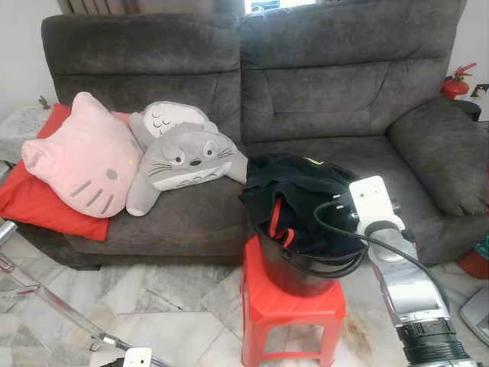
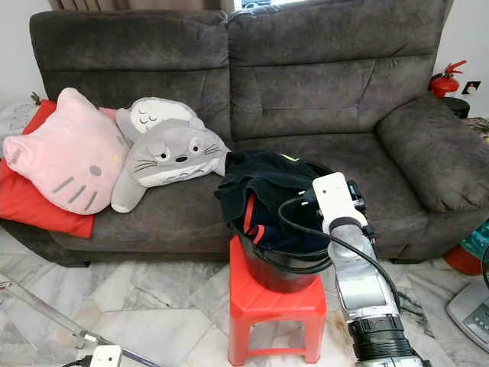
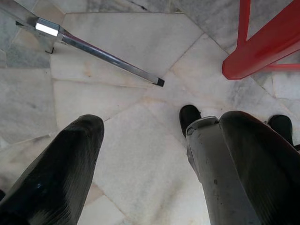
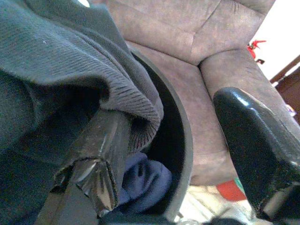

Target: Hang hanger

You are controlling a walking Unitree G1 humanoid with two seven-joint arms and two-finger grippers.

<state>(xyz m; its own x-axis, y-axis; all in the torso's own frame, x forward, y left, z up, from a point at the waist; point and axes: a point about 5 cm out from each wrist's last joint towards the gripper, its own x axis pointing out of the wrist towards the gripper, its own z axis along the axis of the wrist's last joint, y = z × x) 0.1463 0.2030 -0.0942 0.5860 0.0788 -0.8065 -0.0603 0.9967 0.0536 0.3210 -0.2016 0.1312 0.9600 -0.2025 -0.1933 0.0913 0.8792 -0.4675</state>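
A black bucket [image 1: 306, 277] stands on a red plastic stool [image 1: 294, 310] in front of the sofa, heaped with dark clothes [image 1: 298, 187]. A red curved strip [image 1: 273, 222], possibly a hanger, pokes out among them; I cannot tell for sure. My right arm [image 1: 409, 290] reaches forward to the bucket's right side. My right gripper [image 4: 173, 108] is open: one finger [image 4: 101, 150] is tucked under a dark knitted garment [image 4: 70, 51] inside the bucket, the other finger [image 4: 253, 140] is outside the rim. My left gripper [image 3: 164, 122] hangs open and idle above the marble floor.
A grey sofa [image 1: 328, 92] fills the back, with a pink cat cushion [image 1: 80, 157], a grey plush [image 1: 187, 157] and a red cushion [image 1: 46, 206] at its left end. A metal bar [image 3: 103, 54] lies on the floor at left. A fire extinguisher [image 1: 457, 82] stands at far right.
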